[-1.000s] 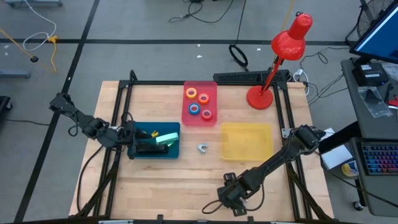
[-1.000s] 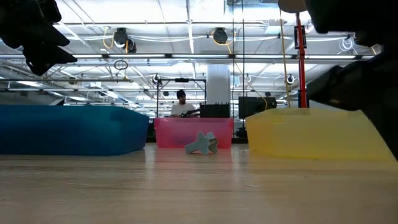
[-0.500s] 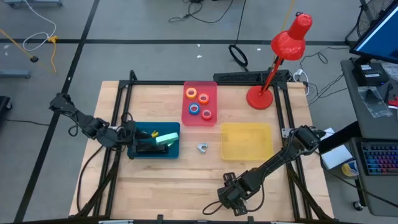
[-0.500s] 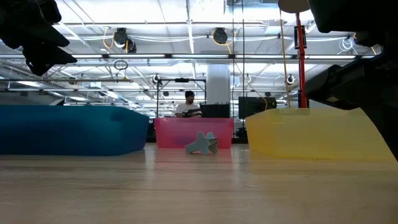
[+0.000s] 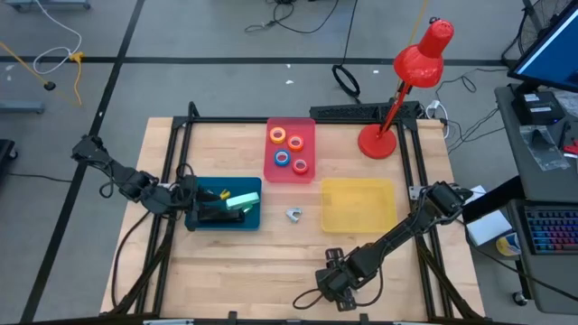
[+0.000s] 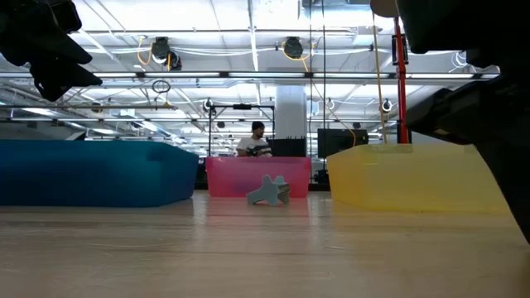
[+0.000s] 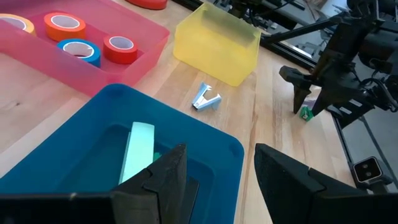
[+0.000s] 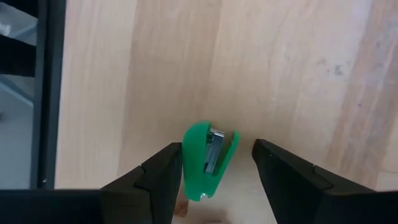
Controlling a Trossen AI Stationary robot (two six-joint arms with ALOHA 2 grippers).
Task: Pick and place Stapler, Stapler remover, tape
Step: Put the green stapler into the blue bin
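A small green stapler [image 8: 208,158] lies flat on the wood near the table's near edge, between the open fingers of my right gripper [image 8: 217,149], which shows in the high view [image 5: 332,284]. My left gripper [image 7: 221,152] hangs open over the blue tray [image 5: 246,221], where a pale green stapler [image 7: 140,152] lies. A grey staple remover [image 5: 293,214] rests on the table between the trays. Four tape rolls, orange [image 7: 65,25], blue [image 7: 78,48], red [image 7: 119,46] and yellow [image 7: 15,23], sit in the pink tray [image 5: 307,126]. My right gripper comes down on the small green stapler from above with a finger on each side. One finger [image 8: 165,171] stands right at the stapler's edge [image 8: 186,155]; I cannot tell whether it touches. A gap shows at the other finger. The stapler lies on the table.
A yellow tray [image 5: 358,203] sits on the table's right half, with bare wood in front of it. A red desk lamp [image 5: 397,90] stands at the far right corner. Black frame rails [image 8: 50,93] run along the table's sides. A person shows far behind the table in the low view.
My right arm has sunk a little and shifted slightly toward the table's far side; in the low view its dark bulk now reaches farther down the picture's right edge. The person in the background has walked to the right.
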